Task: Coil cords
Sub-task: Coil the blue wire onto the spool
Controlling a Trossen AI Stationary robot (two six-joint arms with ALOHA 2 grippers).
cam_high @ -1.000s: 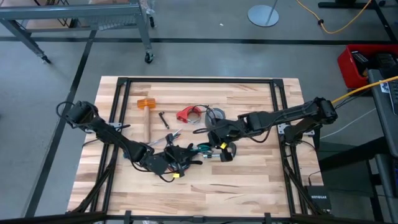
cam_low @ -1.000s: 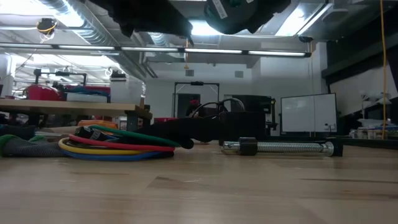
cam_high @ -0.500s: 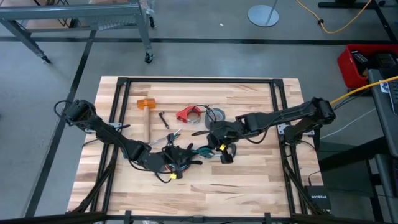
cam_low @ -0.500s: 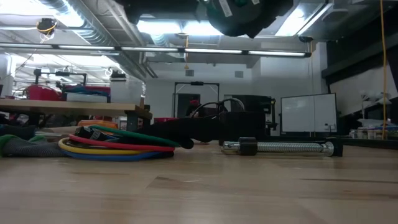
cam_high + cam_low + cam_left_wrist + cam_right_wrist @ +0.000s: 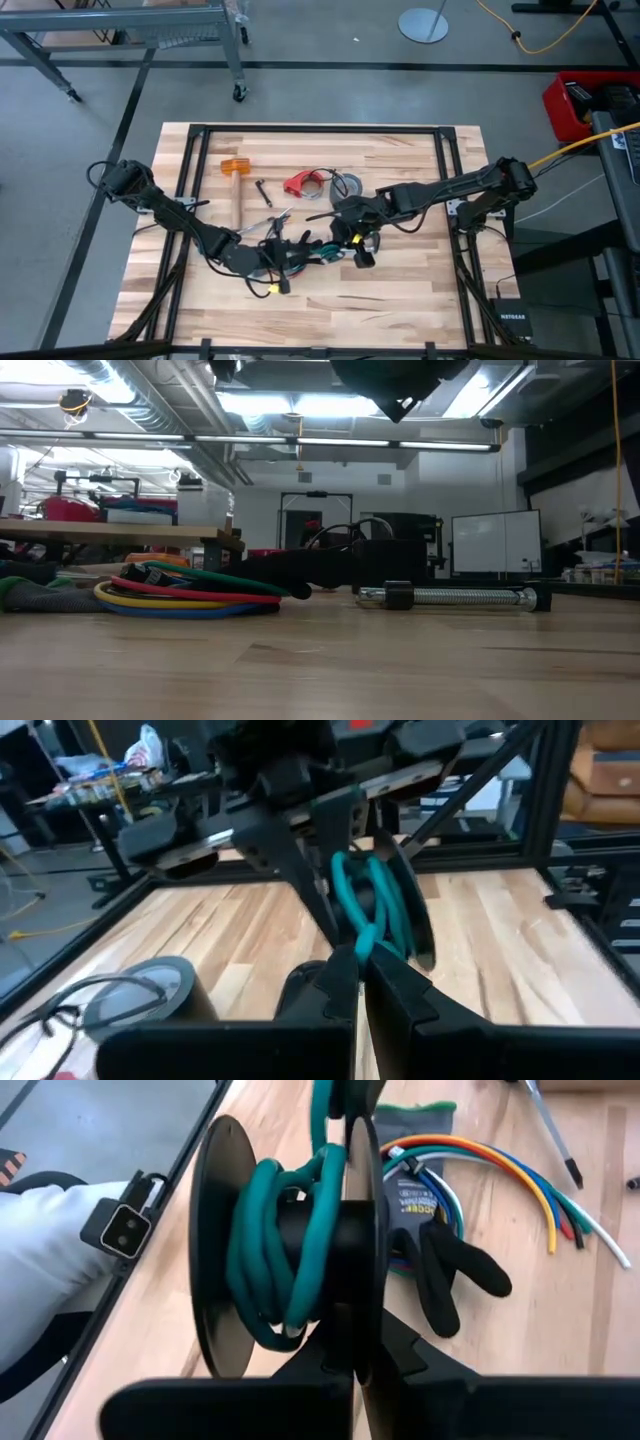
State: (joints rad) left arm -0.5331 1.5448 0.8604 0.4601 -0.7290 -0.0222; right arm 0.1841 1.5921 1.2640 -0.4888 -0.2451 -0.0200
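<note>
A black spool with teal cord wound on it hangs between my two grippers over the table's middle. My right gripper is shut on the spool. My left gripper is shut on a teal cord strand right by the spool. The multicoloured bundle lies flat on the table beside a black glove; it also shows in the low view. A small red piece with a thin dark cord lies farther back. My left gripper pinches a teal cord strand between its two fingertips, just below the spool. The cord runs from the fingers up onto the spool's core. My right gripper pinches the edge of one spool flange between its two fingers. The spool is lifted clear of the table, and its two flanges stand upright.
A mallet with an orange head, a small bolt and a tape roll lie at the table's far middle. A metal spring bar lies on the wood in the low view. A dark frame rail runs along the far edge.
My left gripper has moved up a little. In the low view both grippers have risen in the picture, and the left one has almost left it. The bundle on the table has stayed put.
</note>
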